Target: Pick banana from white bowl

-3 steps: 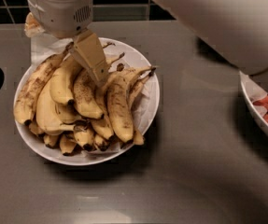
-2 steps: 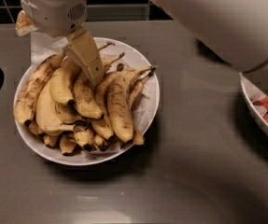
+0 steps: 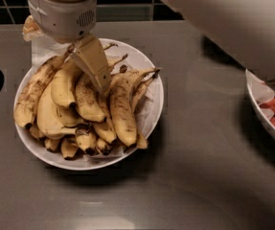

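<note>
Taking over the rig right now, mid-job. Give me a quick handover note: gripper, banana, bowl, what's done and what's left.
Gripper: low over the white bowl, tip above the piled bananas near the middle.
Banana: the plump clean-yellow one, lying in the pile just left of the gripper; not lifted.
Done: approach to the bowl.
Left: grasp the banana and lift it clear of the bowl.
Note: a second bowl with red pieces sits at the right edge.
</note>
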`<state>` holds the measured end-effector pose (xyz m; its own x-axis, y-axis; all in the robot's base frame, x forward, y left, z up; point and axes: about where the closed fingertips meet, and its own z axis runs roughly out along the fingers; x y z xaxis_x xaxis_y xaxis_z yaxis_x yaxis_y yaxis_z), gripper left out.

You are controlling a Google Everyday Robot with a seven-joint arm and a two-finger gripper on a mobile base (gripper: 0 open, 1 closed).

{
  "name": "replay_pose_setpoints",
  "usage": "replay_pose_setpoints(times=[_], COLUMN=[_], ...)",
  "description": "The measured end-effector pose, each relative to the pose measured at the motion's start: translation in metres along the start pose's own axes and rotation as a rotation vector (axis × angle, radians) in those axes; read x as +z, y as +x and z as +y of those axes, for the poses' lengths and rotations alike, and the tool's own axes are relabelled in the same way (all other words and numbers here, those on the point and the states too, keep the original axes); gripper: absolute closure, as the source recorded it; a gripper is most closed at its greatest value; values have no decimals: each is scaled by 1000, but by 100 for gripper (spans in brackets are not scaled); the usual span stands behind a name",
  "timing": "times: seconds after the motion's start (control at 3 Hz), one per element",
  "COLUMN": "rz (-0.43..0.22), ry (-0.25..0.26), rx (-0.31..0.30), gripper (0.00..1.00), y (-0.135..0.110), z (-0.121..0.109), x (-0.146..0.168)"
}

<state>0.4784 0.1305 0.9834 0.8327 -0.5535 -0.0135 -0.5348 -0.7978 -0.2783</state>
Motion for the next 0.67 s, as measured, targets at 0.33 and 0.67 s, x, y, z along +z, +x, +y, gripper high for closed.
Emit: replay_pose_setpoints(times=[0.33,0.67], rz=[-16,-17], ry=[-26,-37], rx=[5,6], gripper=[18,23], y=[-3,-5], z=[12,19], x=[1,-2])
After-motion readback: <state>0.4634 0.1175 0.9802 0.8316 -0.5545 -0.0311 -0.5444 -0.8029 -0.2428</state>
